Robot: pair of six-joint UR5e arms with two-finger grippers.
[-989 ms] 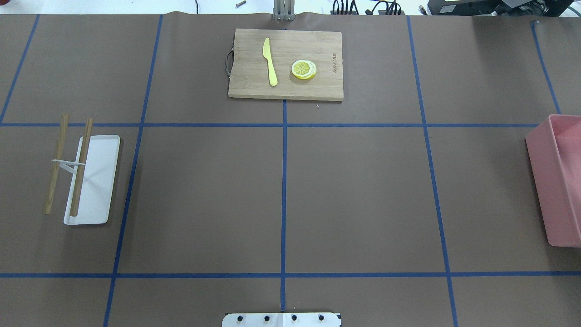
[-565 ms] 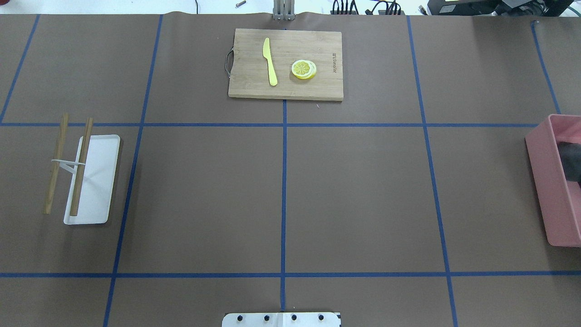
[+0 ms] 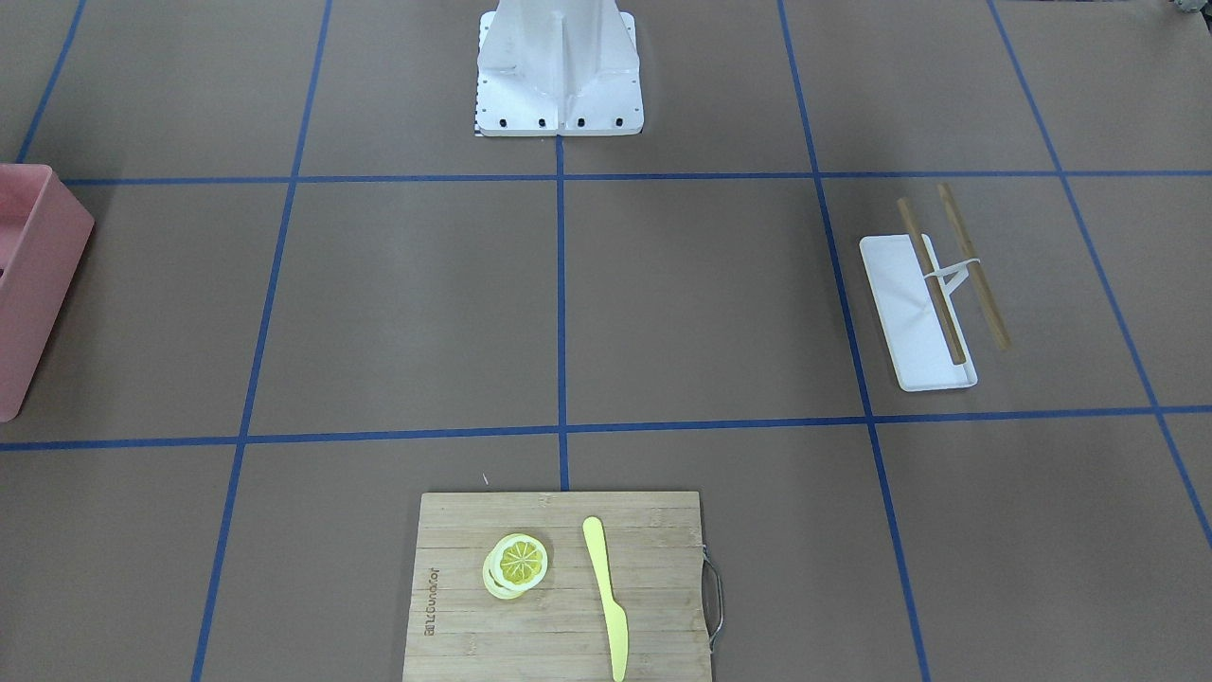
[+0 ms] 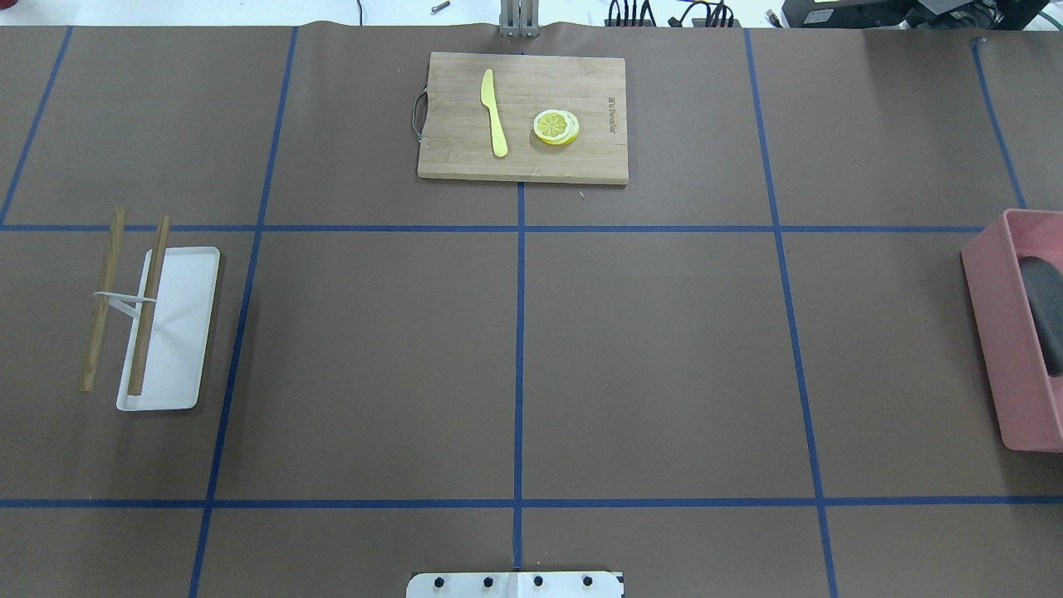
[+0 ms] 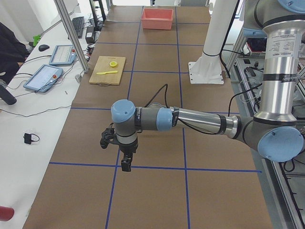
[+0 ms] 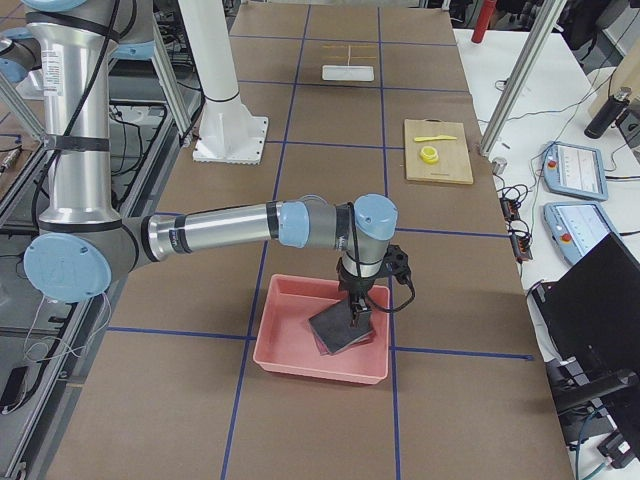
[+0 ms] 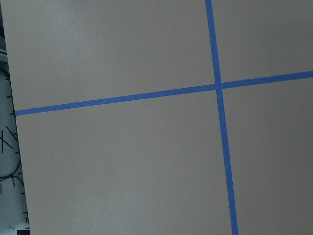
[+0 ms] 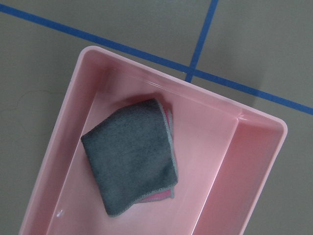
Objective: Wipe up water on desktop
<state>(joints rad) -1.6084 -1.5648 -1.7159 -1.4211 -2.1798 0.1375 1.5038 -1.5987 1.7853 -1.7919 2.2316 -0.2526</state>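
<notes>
Over bin and bare paper, with no telling on either side whether the jaws are released or clenched.

At the right gripper (image 6: pixel 357 319): pointing down into the pink bin (image 6: pixel 320 366), over a folded grey cloth (image 8: pixel 131 154) with a pink layer beneath. At the left gripper (image 5: pixel 125 166): pointing down above the desktop (image 4: pixel 664 357), near a blue tape crossing (image 7: pixel 218 86). Farther out on that brown, gridded sheet: a bamboo cutting board (image 4: pixel 523 162) bearing a yellow knife (image 4: pixel 495 116) and lemon slices (image 4: pixel 555 127), and a white tray (image 4: pixel 183 332) with wooden sticks (image 4: pixel 148 307).
</notes>
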